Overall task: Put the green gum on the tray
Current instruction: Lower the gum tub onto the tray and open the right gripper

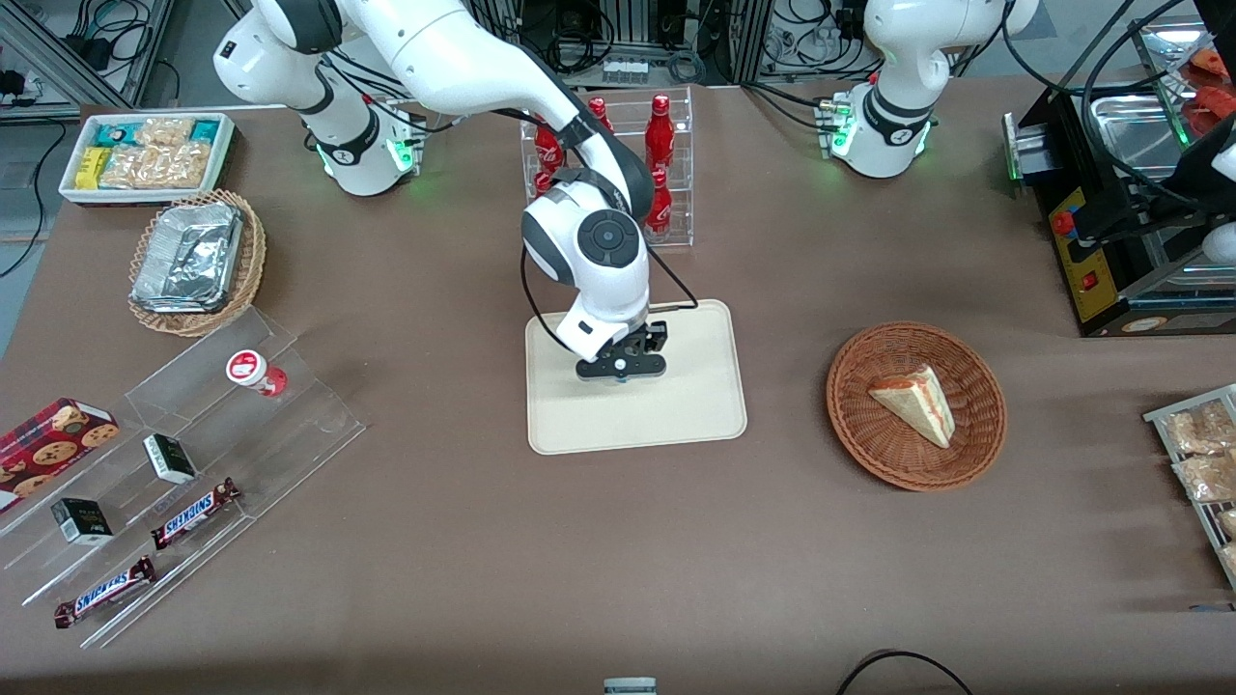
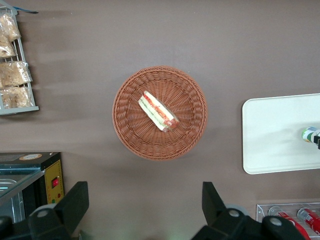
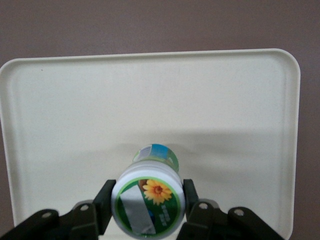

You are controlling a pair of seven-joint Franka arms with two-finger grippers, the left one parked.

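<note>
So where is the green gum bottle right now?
The green gum is held between the gripper fingers, right over the middle of the tray, nearer the front camera than the rack of red bottles.

My arm is glossy white with dark grey joints; my gripper is black, a thin black cable looping beside it.

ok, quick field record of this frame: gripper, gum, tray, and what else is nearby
gripper: gripper low over the tray, fingers closed on the bottle's sides just below the lid
green gum: green gum held upright in the gripper, above the tray's middle; contact with the tray surface cannot be told
tray: tray cream, holds nothing apart from the bottle over it
red-lid bottle: red-lid bottle on the clear stepped stand, toward the working arm's end
basket: wicker basket holding a sandwich wedge, toward the parked arm's end
task state: gum over the tray, not released
</note>
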